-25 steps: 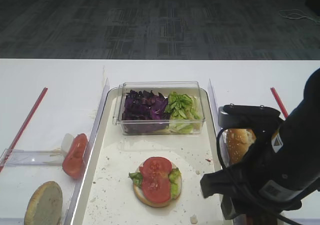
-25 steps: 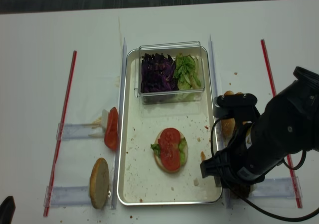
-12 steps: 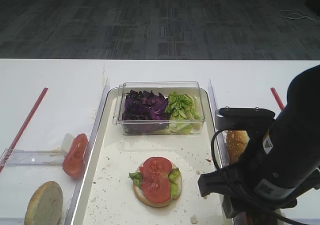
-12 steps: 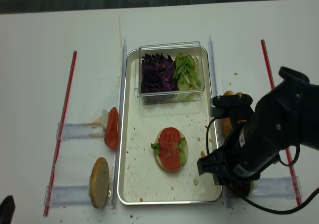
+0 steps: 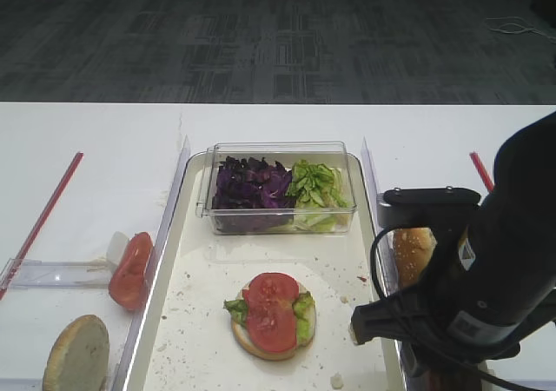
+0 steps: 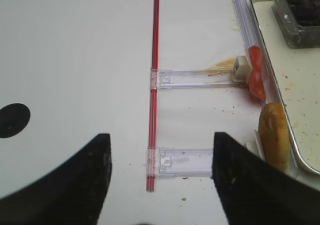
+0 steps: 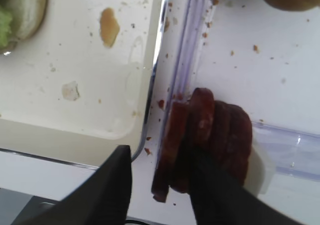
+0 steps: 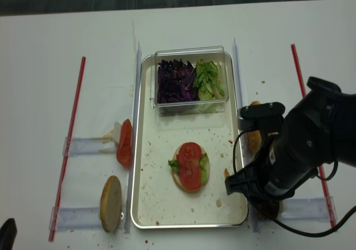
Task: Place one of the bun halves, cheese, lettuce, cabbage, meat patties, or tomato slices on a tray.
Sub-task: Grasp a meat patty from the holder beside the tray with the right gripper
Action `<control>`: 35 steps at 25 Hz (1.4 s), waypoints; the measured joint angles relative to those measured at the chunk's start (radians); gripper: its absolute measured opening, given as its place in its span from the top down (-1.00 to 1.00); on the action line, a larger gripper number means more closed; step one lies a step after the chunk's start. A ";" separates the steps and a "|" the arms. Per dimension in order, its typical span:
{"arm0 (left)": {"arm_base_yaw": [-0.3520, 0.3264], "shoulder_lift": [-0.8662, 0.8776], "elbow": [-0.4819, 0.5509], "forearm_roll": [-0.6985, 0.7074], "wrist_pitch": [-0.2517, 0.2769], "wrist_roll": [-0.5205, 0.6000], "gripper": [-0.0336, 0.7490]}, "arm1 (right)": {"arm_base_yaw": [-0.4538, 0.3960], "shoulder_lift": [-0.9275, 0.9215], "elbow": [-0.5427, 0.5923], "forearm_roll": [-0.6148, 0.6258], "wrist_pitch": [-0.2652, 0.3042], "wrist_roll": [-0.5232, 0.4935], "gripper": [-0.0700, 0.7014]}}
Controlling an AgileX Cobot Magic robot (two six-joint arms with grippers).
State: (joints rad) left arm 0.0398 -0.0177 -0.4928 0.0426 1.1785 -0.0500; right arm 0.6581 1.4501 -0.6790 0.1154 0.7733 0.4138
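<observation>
Beside the tray [image 7: 75, 45], right jaws straddle one upright meat patty [image 7: 172, 155]; contact unclear.

Dark reddish-brown meat patties [image 7: 210, 145] are being kept on edge in a row just outside the off-white, crumb-strewn tray's [image 7: 100, 120] corner.

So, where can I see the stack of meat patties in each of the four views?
Exterior high: partly visible at the bottom edge; the right arm covers most of that spot.
Exterior high (realsense): only a dark sliver under the arm, lower right.
Right wrist: bottom centre, meat patties standing on edge.
Left wrist: not in view.
Shared landmark: the tray, its rim left of the patties.
</observation>
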 joint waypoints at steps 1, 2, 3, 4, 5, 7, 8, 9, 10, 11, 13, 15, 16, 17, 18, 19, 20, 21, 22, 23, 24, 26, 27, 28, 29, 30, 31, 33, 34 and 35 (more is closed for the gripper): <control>0.000 0.000 0.000 0.000 0.000 0.000 -0.20 | 0.000 0.004 -0.002 0.000 0.000 0.000 -0.04; 0.000 0.000 0.000 0.000 0.000 0.000 -0.20 | 0.000 0.008 -0.002 0.000 0.000 0.000 -0.03; 0.000 0.000 0.000 0.000 0.000 0.000 -0.20 | 0.000 0.011 -0.004 0.000 0.001 0.000 -0.03; 0.000 0.000 0.000 0.000 0.000 0.000 -0.20 | 0.000 0.013 -0.006 0.000 0.003 0.000 -0.03; 0.000 0.000 0.000 0.000 0.000 0.000 -0.20 | 0.000 0.013 -0.008 0.000 0.004 0.000 -0.03; 0.000 0.000 0.000 0.000 0.000 0.000 -0.20 | 0.000 0.013 -0.008 -0.001 0.004 0.000 -0.02; 0.000 0.000 0.000 0.000 0.000 0.000 -0.20 | 0.000 0.015 -0.008 -0.001 0.004 0.000 -0.01; 0.000 0.000 0.000 0.000 0.000 0.000 -0.20 | 0.000 0.015 -0.008 -0.002 0.004 0.000 0.01; 0.000 0.000 0.000 0.000 0.000 0.000 -0.20 | 0.000 0.015 -0.008 -0.004 0.004 0.000 0.04; 0.000 0.000 0.000 0.000 0.000 0.000 -0.20 | 0.000 0.015 -0.008 -0.004 0.004 0.000 0.09; 0.000 0.000 0.000 0.000 0.000 0.000 -0.20 | 0.000 0.017 -0.008 -0.006 0.007 0.000 0.20; 0.000 0.000 0.000 0.000 0.000 0.000 -0.20 | 0.000 0.017 -0.008 -0.011 0.011 0.000 0.29; 0.000 0.000 0.000 0.000 0.000 0.000 -0.20 | 0.000 0.017 -0.008 -0.011 0.011 0.000 0.32; 0.000 0.000 0.000 0.000 0.000 0.000 -0.20 | 0.000 0.017 -0.008 -0.011 0.011 0.000 0.33; 0.000 0.000 0.000 0.000 0.000 0.000 -0.20 | 0.000 0.018 -0.008 -0.011 0.011 -0.002 0.34; 0.000 0.000 0.000 0.000 0.000 0.000 -0.20 | 0.000 0.018 -0.008 -0.011 0.011 -0.002 0.35; 0.000 0.000 0.000 0.000 0.000 0.000 -0.20 | 0.000 0.018 -0.008 -0.011 0.011 -0.002 0.37; 0.000 0.000 0.000 0.000 0.000 0.000 -0.20 | 0.000 0.018 -0.008 -0.012 0.011 -0.002 0.39; 0.000 0.000 0.000 0.000 0.000 0.000 -0.20 | 0.000 0.018 -0.008 -0.014 0.014 -0.004 0.43; 0.000 0.000 0.000 0.000 0.000 0.000 -0.20 | 0.000 0.018 -0.008 -0.014 0.014 -0.010 0.49; 0.000 0.000 0.000 0.000 0.000 0.000 -0.20 | 0.000 0.018 -0.008 -0.012 0.014 -0.015 0.52; 0.000 0.000 0.000 0.000 0.000 0.000 -0.20 | 0.000 0.018 -0.008 -0.008 0.014 -0.020 0.53; 0.000 0.000 0.000 0.000 0.000 0.000 -0.20 | 0.000 0.019 -0.008 -0.005 0.014 -0.022 0.53; 0.000 0.000 0.000 0.000 0.000 0.000 -0.20 | 0.000 0.019 -0.008 -0.004 0.014 -0.024 0.53; 0.000 0.000 0.000 0.000 0.000 0.000 -0.20 | 0.000 0.019 -0.008 -0.004 0.014 -0.024 0.53; 0.000 0.000 0.000 0.000 0.000 0.000 -0.20 | 0.000 0.019 -0.008 -0.004 0.014 -0.025 0.53; 0.000 0.000 0.000 0.000 0.000 0.000 -0.20 | 0.000 0.019 -0.008 -0.003 0.016 -0.026 0.53; 0.000 0.000 0.000 0.000 0.000 0.000 -0.20 | 0.000 0.019 -0.008 -0.001 0.016 -0.028 0.53; 0.000 0.000 0.000 0.000 0.000 0.000 -0.20 | 0.000 0.019 -0.008 -0.001 0.016 -0.030 0.53; 0.000 0.000 0.000 0.000 0.000 0.000 -0.20 | 0.000 0.019 -0.008 0.001 0.017 -0.036 0.53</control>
State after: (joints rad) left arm 0.0398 -0.0177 -0.4928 0.0426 1.1785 -0.0500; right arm 0.6581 1.4693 -0.6865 0.1162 0.7898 0.3778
